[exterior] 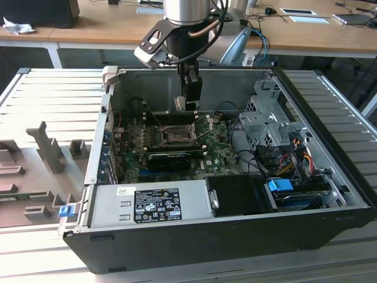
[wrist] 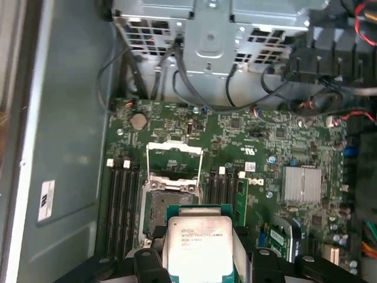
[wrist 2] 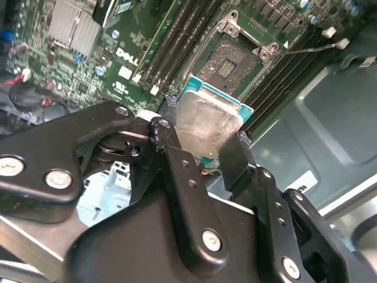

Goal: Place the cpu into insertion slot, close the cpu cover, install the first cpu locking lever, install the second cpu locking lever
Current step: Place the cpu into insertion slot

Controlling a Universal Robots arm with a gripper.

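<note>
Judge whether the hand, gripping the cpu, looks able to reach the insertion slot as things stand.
Probably yes: the hand holds the cpu over the insertion slot, the cpu cover looks swung back, and nothing lies between.

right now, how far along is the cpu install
Nothing looks finished yet. In hand: the gripper clamps between its fingers the small square silver-topped cpu, held above the green circuit board and short of the square black insertion slot, which sits bare. Left: seating the chip, closing the thin silvery cpu cover, which stands open, and latching the thin wire locking levers.
</note>
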